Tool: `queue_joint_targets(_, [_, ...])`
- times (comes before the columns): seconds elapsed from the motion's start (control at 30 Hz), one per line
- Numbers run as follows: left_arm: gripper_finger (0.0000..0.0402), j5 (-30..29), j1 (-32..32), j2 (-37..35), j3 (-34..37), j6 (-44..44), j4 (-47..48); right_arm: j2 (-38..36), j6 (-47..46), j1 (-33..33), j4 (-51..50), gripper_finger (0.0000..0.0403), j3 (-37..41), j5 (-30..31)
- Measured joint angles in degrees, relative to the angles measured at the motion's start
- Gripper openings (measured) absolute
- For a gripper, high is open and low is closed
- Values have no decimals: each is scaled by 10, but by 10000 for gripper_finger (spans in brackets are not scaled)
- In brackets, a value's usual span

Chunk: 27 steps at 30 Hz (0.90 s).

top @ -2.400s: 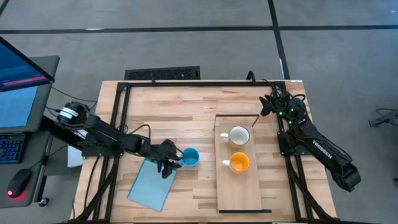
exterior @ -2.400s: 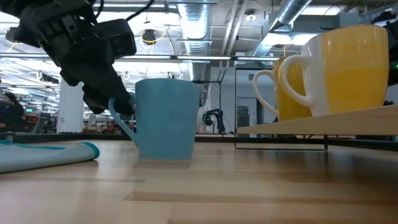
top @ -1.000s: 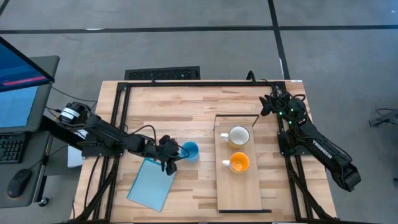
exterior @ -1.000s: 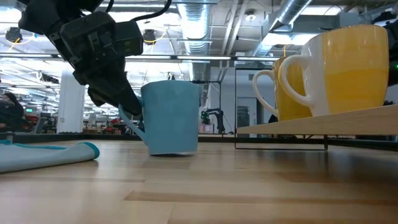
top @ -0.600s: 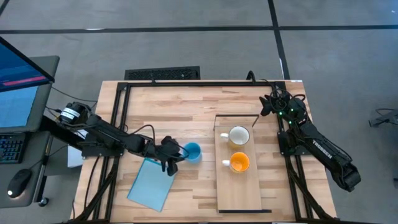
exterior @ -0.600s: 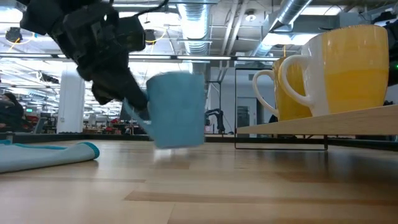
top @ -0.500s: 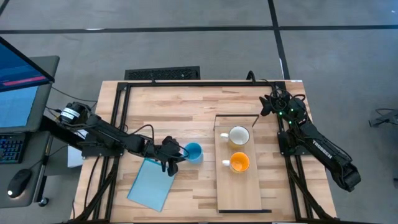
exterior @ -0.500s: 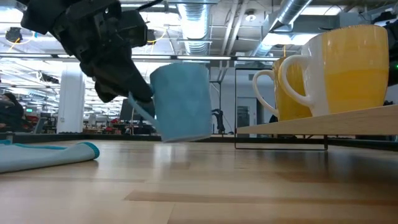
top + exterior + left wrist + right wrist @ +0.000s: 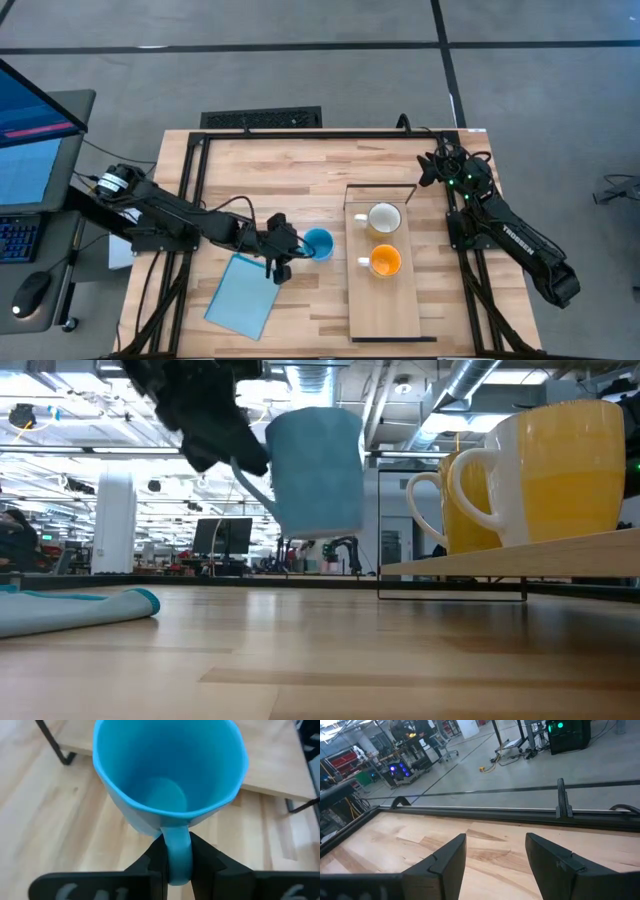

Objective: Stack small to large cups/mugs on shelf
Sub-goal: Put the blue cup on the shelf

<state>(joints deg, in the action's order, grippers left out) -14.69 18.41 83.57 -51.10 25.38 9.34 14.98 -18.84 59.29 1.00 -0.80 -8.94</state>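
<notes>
High view: three mugs in all. Blue mug gripped by its handle in the left gripper, mouth up, just short of the shelf's near long edge. Two more on the shelf beyond the gripper: cream mug and orange mug, side by side along the board, close but apart, handles turned toward the gripper. Bare board past the orange mug, roughly half the shelf's length. One blue cloth flat on the surface, beside and behind the gripper. Right gripper parked well apart at the far corner, by the shelf's end frame.

Low view: blue mug hanging clear of the surface, tilted slightly, open air beneath it. Left gripper clenched on the handle. Shelf edge lower than the mug's base. Two mugs on the shelf, orange mug nearest the lens, cream mug partly hidden behind it. Cloth lying at the surface's edge.

Left wrist view: one mug, handle pinched between both fingers. Shelf straight ahead, its dark frame leg off to one side.

Right wrist view: fingers spread apart, holding nothing, over bare surface near its framed edge.
</notes>
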Motion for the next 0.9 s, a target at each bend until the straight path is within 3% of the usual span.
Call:
queue_joint_targets(0.2, [34,-10,0,0,-81,-30,112,0,0,0,0,226,0,0])
queue_joint_targets(0.33, [34,-9,0,0,-121,-39,138,0,0,0,0,226,0,0])
queue_joint_targets(0.7, [34,-7,13,0,-196,-56,122,0,0,0,0,226,0,0])
queue_joint_targets(0.9, [34,0,27,0,-207,-77,63,0,-1,0,0,226,0,0])
